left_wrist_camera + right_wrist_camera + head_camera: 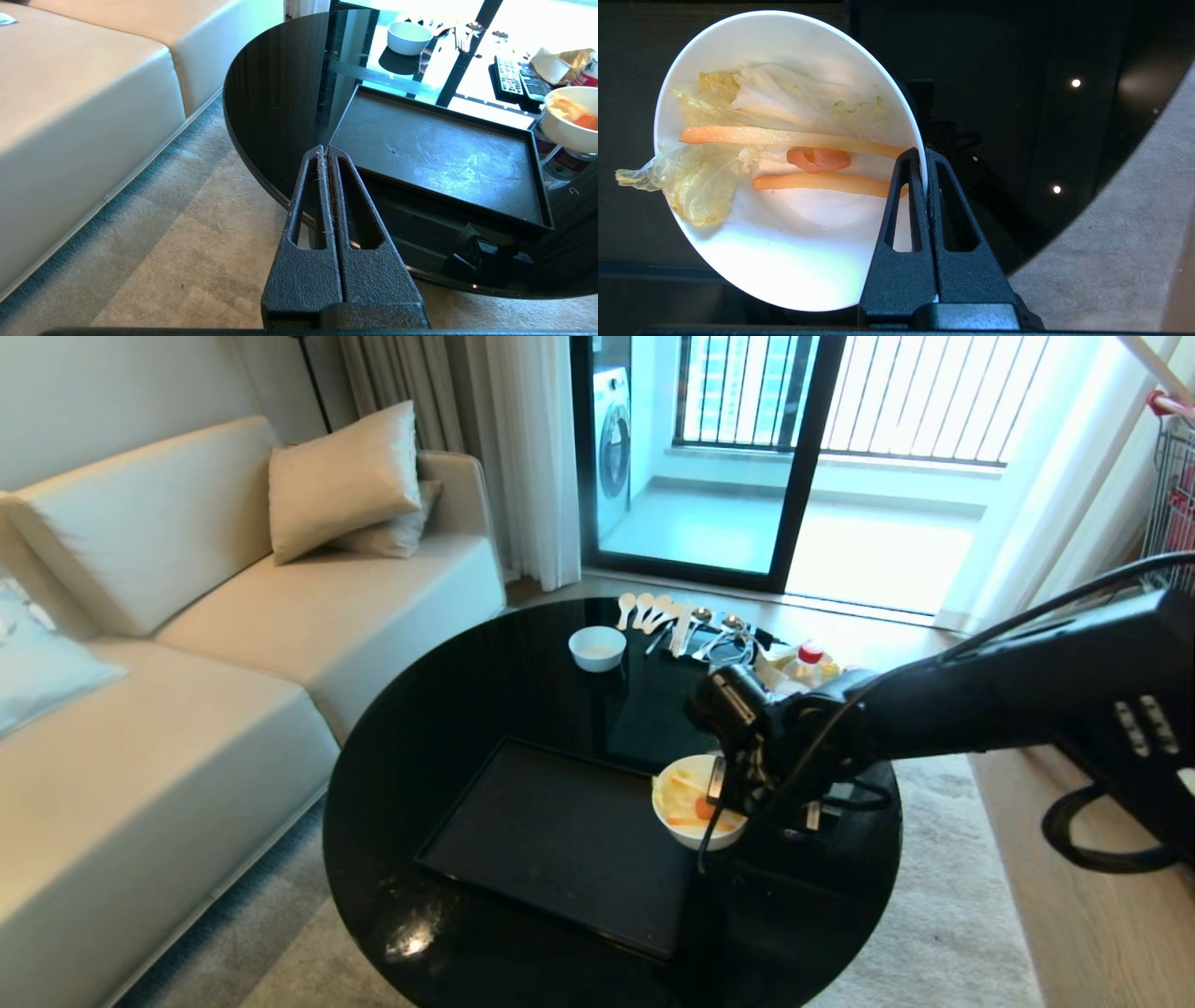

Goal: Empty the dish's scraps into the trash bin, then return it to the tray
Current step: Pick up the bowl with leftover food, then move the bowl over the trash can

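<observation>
Our right gripper (924,161) pinches its jaws on the deep white bowl's (794,261) rim, scraps (775,140) inside. It hangs beside the flat black tray (560,840). Our left gripper (325,151), jaws pressed together, holds nothing.

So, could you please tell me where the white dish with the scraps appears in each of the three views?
Head view: the dish is right of centre, at the tray's right end, gripped by the right gripper.
Left wrist view: the dish is at the right edge, beyond the tray's far end.
Right wrist view: the dish fills the left half, its rim between the jaws.
Shared landmark: the scraps inside it.
</observation>
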